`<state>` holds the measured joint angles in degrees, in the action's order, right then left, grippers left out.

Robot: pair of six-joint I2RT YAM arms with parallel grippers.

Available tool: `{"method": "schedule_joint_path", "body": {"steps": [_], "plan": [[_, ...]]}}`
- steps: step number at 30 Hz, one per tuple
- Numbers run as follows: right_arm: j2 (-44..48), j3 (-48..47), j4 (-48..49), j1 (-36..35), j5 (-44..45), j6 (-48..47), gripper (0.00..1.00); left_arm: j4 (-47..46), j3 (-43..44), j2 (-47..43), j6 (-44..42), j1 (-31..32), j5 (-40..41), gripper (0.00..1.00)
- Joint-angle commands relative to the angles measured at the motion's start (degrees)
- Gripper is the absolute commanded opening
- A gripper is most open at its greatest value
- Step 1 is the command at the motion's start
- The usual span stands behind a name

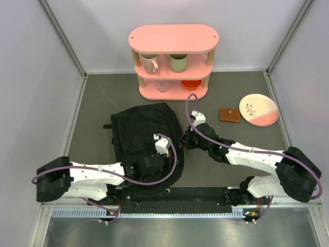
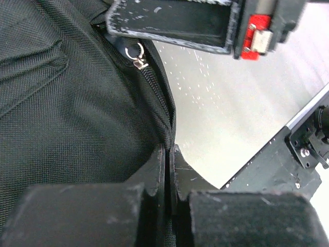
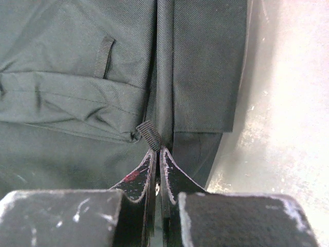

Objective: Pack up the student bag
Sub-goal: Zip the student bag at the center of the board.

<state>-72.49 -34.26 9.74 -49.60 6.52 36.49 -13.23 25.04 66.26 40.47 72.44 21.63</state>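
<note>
grey bench (image 1: pixel 97 103), pale walls (image 1: pixel 31 77); left end effector (image 2: pixel 168 153) and right end effector (image 3: pixel 158 152) each pinch the student bag (image 1: pixel 139 126).

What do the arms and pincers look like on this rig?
Left arm and right arm: white links, black joints, a purple cable looped along each. Left pincer and right pincer: black, tapered, scuffed; red smear on the right.

A robotics lab test cell, folks: plain white wall panels (image 1: pixel 31 77) on metal struts close in around the pink oval three-tier shelf (image 1: pixel 173 38). Well in front of that shelf, two white-and-black robot arms (image 1: pixel 95 175) sit bolted to a black rail (image 1: pixel 205 198).
</note>
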Motion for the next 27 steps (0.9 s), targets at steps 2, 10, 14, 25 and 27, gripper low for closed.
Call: {"method": "schedule_joint_path", "body": {"steps": [2,10,14,25,27], "plan": [[-4.06,-5.64,7.14,2.05,0.68,1.3,0.0,1.81,-4.29,-2.01,0.58,4.72,-7.92,0.0],[-8.11,-6.52,8.02,2.58,1.55,2.88,0.0,5.94,-4.38,-1.31,-0.3,10.61,-5.99,0.0],[-7.84,-6.87,6.18,2.58,3.67,2.71,0.0,6.12,-4.38,-1.57,0.31,12.72,-4.23,0.0],[-4.77,-3.8,2.57,2.67,12.01,5.25,0.0,9.71,-5.44,-5.34,2.95,17.03,-0.45,0.0],[-3.1,-2.4,2.92,2.76,14.03,5.78,0.0,9.98,-6.23,-6.66,3.13,17.03,-0.27,0.0]]}}
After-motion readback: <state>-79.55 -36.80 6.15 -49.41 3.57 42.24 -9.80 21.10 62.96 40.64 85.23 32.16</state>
